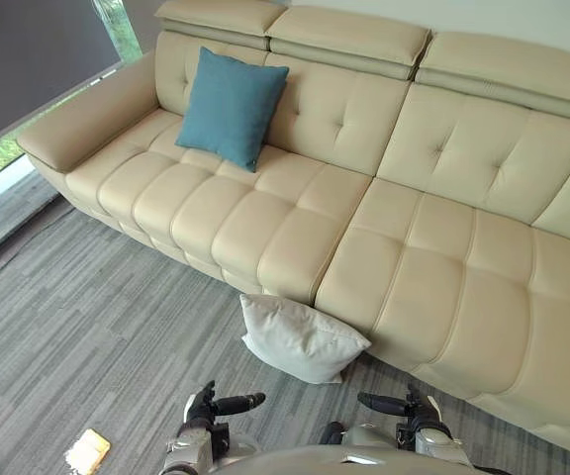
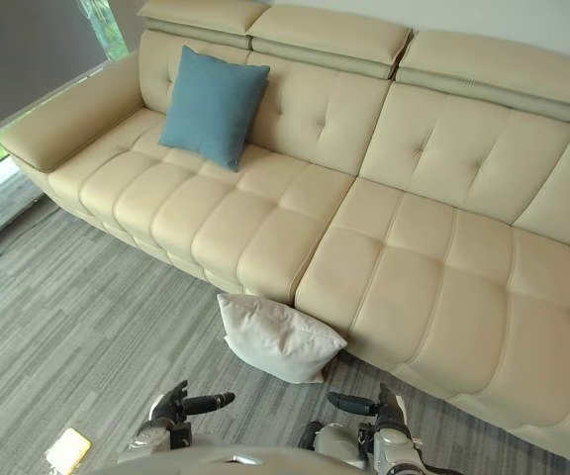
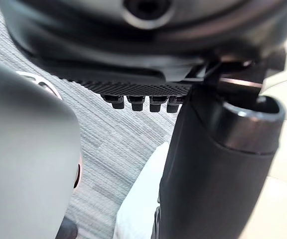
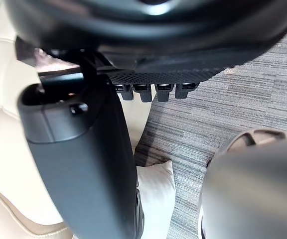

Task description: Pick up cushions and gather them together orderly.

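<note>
With the left robot hand [image 1: 204, 410] and right robot hand [image 1: 416, 410] open and empty, the white cushion [image 1: 300, 339] lies on the floor [image 1: 87, 327] against the sofa [image 1: 443, 257].

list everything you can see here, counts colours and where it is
sofa: 1, beige, tufted, across the room ahead
blue cushion: 1, teal blue, on the sofa's left seat, leaning on the backrest
white cushion: 1, white, on the floor against the sofa's front, near the middle
flat yellow thing: 1, yellow, on the floor at the robot's near left; cannot tell what it is
floor: grey striped carpet
blind: 1, dark grey, over the window past the sofa's left end
left hand: dark, low in front, fingers relaxed, holding nothing
right hand: dark, low in front, fingers relaxed, holding nothing
</note>
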Available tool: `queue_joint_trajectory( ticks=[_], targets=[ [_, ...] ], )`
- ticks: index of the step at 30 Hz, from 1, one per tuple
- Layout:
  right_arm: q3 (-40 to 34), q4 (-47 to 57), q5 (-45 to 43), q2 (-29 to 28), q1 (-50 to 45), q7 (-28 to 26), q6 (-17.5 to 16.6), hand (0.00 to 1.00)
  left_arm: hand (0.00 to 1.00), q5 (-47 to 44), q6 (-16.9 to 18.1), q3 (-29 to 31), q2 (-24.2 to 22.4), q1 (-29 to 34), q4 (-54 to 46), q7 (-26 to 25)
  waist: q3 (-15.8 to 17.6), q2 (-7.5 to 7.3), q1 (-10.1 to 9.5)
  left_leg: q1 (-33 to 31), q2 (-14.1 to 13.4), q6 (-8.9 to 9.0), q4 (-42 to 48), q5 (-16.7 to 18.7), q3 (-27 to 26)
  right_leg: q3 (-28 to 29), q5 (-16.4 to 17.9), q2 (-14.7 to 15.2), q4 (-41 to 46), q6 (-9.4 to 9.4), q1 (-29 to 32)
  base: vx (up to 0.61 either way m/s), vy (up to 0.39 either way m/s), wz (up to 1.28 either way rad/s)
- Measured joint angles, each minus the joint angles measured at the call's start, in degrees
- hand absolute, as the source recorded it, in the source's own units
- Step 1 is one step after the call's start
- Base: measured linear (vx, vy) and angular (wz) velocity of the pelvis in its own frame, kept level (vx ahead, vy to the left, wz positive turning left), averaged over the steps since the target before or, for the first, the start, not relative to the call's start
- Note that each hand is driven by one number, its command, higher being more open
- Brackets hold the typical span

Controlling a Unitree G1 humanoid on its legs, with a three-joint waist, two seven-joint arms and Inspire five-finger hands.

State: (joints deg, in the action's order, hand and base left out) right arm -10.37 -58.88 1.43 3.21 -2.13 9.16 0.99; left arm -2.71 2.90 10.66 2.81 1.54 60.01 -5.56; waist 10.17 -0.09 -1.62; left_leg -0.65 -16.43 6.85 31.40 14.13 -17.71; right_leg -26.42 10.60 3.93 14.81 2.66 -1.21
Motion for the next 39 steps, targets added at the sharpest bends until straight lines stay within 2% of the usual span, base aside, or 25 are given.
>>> queue_joint_trajectory(
  ticks=[2, 4, 5, 6, 9, 11, 17, 18, 20, 23, 24, 26, 27, 28, 29, 30, 33, 39],
  targets=[
    [-0.2, 0.2, -0.1, -0.5, 0.1, 0.1, 0.0, 1.0, 1.0, 0.0, 0.3, 0.0, -0.1, 0.0, -0.3, -0.1, 0.0, -0.07, -0.31, -1.8, 1.2, -0.12, -1.1, 1.4, 2.4, 2.1, 0.0, 0.1, 0.1, -0.06, -0.1, 0.05, 0.137, -0.68],
    [-0.3, 0.6, -1.4, -1.4, -0.1, 0.0, 0.1, 1.0, 1.0, -0.1, 0.4, 1.0, -0.4, -0.2, -0.9, -0.2, 0.2, -0.2, -0.93, -4.3, 4.6, -0.68, -7.3, 1.1, 10.1, 6.5, 0.4, 0.9, 2.0, -1.41, 0.5, 0.05, 0.177, -0.86],
    [-0.3, 0.7, -1.5, -1.4, -0.2, 0.0, 0.1, 1.0, 1.0, -0.1, 0.4, 1.0, -0.4, -0.1, -0.9, -0.2, 0.2, -0.18, -0.93, -4.4, 4.9, -0.92, -8.6, 0.5, 10.9, 7.0, 0.7, 1.0, 2.7, -1.81, 0.6, 0.04, 0.205, -0.76],
    [-0.3, 0.9, -1.5, -1.1, -0.3, 0.2, 0.1, 1.0, 1.0, -0.6, 0.3, 1.1, -1.0, 0.1, -0.8, -0.2, -0.3, 0.67, -0.95, -3.9, 5.4, -0.28, -10.1, -4.3, 11.7, 9.2, 2.1, 1.4, 5.3, -3.67, 1.4, 0.06, 0.228, -0.55],
    [-0.5, 2.3, -1.5, -2.7, -1.6, 0.0, 0.0, 1.0, 1.0, -0.6, 0.3, 1.0, 0.2, 0.1, -0.7, -0.2, -1.6, -1.55, -0.69, -3.4, 7.3, -1.63, -10.7, -3.3, 8.5, 11.5, 1.9, 3.8, 5.6, -5.31, 2.7, 0.09, 0.199, -0.39],
    [-0.9, 2.3, -1.5, -3.1, -1.7, 0.1, 0.1, 1.0, 1.0, -0.5, 0.2, 0.9, 0.5, 0.3, -0.4, -0.2, -1.9, -2.04, -0.67, -2.9, 8.3, -1.99, -11.5, -3.2, 6.9, 12.6, 1.5, 4.7, 5.0, -6.23, 3.2, 0.12, 0.17, -0.31],
    [-1.9, 2.9, -1.4, -2.2, -2.0, 0.2, 0.1, 1.0, 1.0, 0.2, 0.1, -1.3, -0.1, 0.4, 0.0, -0.2, -1.5, -0.29, -0.67, 0.4, 9.6, -2.32, -14.5, -3.4, 4.4, 13.6, 1.4, 6.0, 5.1, -7.38, 2.4, 0.07, 0.046, -0.17],
    [-1.9, 3.2, -1.4, -2.1, -1.6, 0.3, 0.1, 1.0, 1.0, 0.8, 0.1, -1.5, -0.2, 0.1, 0.0, -0.3, -1.2, 0.14, -0.6, -0.2, 9.6, -2.31, -14.2, -3.4, 4.3, 13.4, 2.0, 6.5, 8.0, -7.78, 4.4, 0.01, -0.06, -0.06],
    [-1.9, 3.3, -1.5, -1.6, -0.7, 1.1, 0.0, 1.0, 1.0, 0.6, 0.1, -1.5, 0.2, -1.2, -0.2, -0.8, 0.4, -0.01, -0.65, -2.3, 9.5, -2.33, -12.4, -3.3, 4.6, 12.5, 2.8, 7.3, 11.6, -7.56, 7.0, -0.05, -0.104, 0.09],
    [-1.8, 4.1, -1.8, -1.6, 3.4, 3.0, 0.0, 1.0, 1.0, -2.0, 0.4, -1.4, 0.1, -5.6, -1.8, -2.9, 5.5, -0.42, -0.81, -11.0, 8.2, -2.8, -3.4, -2.1, 6.2, 11.8, 4.3, 8.0, 18.9, -6.37, 14.0, -0.19, -0.13, 0.21],
    [-1.8, 5.0, -3.3, -1.7, 5.9, 4.1, -0.2, 1.0, 1.0, -4.1, 0.6, -1.2, 0.3, -7.7, -3.1, -4.3, 8.0, -0.64, -0.87, -16.4, 7.4, -2.99, 1.6, -0.6, 7.2, 11.6, 5.7, 8.2, 22.8, -5.63, 18.7, -0.29, -0.117, 0.1],
    [-1.9, 6.1, -4.5, -1.6, 9.3, 5.3, -0.6, 1.0, 1.0, -6.0, 0.7, -0.7, 0.7, -10.7, -4.8, -5.8, 10.5, -1.14, -0.95, -23.3, 6.2, -2.82, 7.3, 1.7, 7.7, 11.5, 8.0, 8.2, 27.7, -4.7, 25.1, -0.21, -0.071, 0.0],
    [-1.9, 7.3, -6.2, -1.5, 12.0, 6.0, -1.1, 1.0, 1.0, -7.5, 0.9, 0.1, 1.4, -12.9, -5.8, -6.9, 12.3, -1.28, -0.98, -29.7, 5.1, -2.86, 12.5, 2.9, 8.9, 11.5, 9.3, 8.1, 31.8, -4.02, 30.7, -0.22, -0.062, -0.07],
    [-2.0, 7.6, -6.3, -1.5, 12.9, 6.4, -1.3, 1.0, 1.0, -8.1, 0.9, 0.7, 1.5, -13.9, -6.4, -7.2, 12.8, -1.36, -0.92, -32.0, 4.6, -2.96, 14.2, 3.2, 9.2, 11.5, 9.5, 8.1, 33.2, -3.71, 32.7, -0.35, -0.082, -0.06],
    [-2.0, 8.0, -7.1, -1.3, 15.8, 7.4, -1.5, 1.0, 1.0, -9.0, 1.1, 2.0, 2.0, -16.8, -7.1, -8.3, 14.5, -1.86, -0.99, -36.9, 4.3, -3.17, 17.6, 3.4, 9.9, 11.8, 10.1, 8.4, 36.7, -3.24, 37.5, -0.23, -0.043, 0.01],
    [-2.0, 8.1, -7.4, -1.3, 16.3, 7.6, -1.5, 1.0, 1.0, -9.2, 1.1, 2.2, 2.2, -17.4, -7.2, -8.5, 14.7, -1.85, -0.96, -37.8, 4.3, -3.22, 18.3, 3.5, 10.2, 11.8, 10.2, 8.4, 37.4, -3.04, 38.3, -0.31, -0.049, 0.06],
    [-2.2, 8.4, -9.8, -1.0, 22.6, 9.7, -1.6, 1.0, 1.0, -11.2, 1.7, 5.4, 3.1, -23.7, -9.2, -10.5, 16.4, -2.33, -0.9, -49.8, 3.8, -3.53, 25.3, 3.5, 12.0, 12.1, 10.8, 9.3, 44.6, -1.9, 49.8, -0.2, -0.026, 0.05],
    [-3.7, 9.9, -11.1, -1.1, 32.2, 10.9, -1.8, 1.0, 1.0, -11.5, 1.8, 5.9, 6.2, -32.2, -12.2, -11.3, 17.6, -2.95, -0.79, -63.7, 3.7, -4.2, 31.6, 2.5, 14.1, 12.0, 11.1, 10.3, 51.6, -1.27, 63.1, -0.17, -0.014, 0.06]
  ],
)
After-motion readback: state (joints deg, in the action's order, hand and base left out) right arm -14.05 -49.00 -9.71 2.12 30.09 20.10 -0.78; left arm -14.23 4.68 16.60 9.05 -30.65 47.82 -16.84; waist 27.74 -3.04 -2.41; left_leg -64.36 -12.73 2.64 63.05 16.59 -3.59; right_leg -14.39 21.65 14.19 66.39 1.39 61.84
